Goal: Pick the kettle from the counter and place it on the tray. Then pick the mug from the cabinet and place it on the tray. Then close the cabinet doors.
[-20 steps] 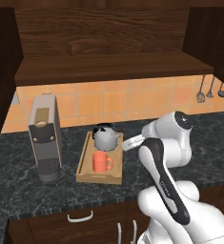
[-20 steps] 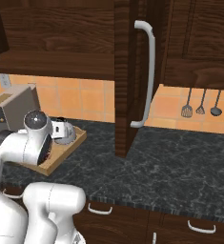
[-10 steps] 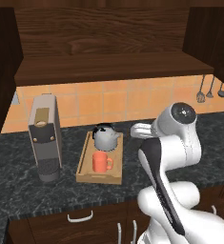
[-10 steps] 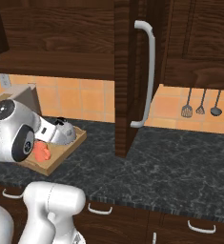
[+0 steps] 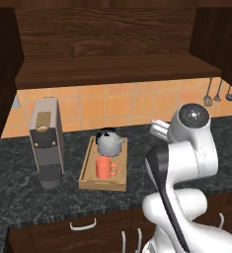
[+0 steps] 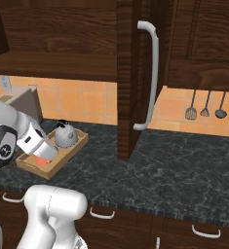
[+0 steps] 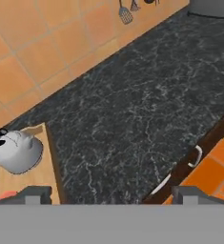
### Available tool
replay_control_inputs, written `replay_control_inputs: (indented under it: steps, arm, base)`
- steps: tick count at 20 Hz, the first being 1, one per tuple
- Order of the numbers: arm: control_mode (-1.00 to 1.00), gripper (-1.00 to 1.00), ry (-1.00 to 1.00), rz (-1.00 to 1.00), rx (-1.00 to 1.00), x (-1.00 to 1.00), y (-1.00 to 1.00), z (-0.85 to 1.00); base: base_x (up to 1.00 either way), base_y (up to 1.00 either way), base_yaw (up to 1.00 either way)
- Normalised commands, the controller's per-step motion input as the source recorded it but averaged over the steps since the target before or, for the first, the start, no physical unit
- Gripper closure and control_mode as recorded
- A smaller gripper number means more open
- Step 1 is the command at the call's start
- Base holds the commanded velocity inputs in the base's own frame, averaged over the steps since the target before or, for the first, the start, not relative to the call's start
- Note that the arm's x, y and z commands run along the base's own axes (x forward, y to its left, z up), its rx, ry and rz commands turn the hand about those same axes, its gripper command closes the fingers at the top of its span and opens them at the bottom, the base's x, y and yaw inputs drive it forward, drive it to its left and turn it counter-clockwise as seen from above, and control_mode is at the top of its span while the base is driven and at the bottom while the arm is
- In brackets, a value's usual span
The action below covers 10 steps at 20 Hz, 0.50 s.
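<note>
The light wooden tray [image 5: 91, 171] lies on the dark speckled counter [image 5: 137, 190]. On it stand the silver-grey kettle [image 5: 110, 143] at the far end and the orange-red mug [image 5: 105, 169] at the near end. My gripper [image 5: 157, 129] hangs open and empty above the counter, to the right of the tray and apart from it. In the hand view the kettle [image 7: 19, 151] and tray [image 7: 39, 174] sit at the lower left, and my gripper [image 7: 112, 196] is over bare counter [image 7: 127, 119]. The cabinet [image 5: 112, 44] is open. Its right door [image 6: 128, 97] with the silver bar handle [image 6: 151, 73] stands swung out.
A tall grey coffee machine [image 5: 46, 143] stands left of the tray. Utensils [image 6: 203, 107] hang on the orange tiled wall at the right. Drawers with curved silver handles [image 6: 102, 214] run below the counter. The left cabinet door [image 5: 1, 79] is swung open too.
My hand has drawn back from the tray, moving right and slightly up, and the wrist has risen. Kettle and mug stay on the tray.
</note>
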Motion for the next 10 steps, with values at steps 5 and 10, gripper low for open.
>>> replay_control_inputs:
  steps: [5,10]
  arm:
    - [-1.00,-1.00,-0.07,-0.29,0.00,-0.32,-0.19,0.00]
    - [-1.00,-1.00,-0.08,-0.25,0.00,-0.27,-0.32,0.08]
  base:
    - [0.00,0.00,0.00]
    - [0.00,0.00,0.00]
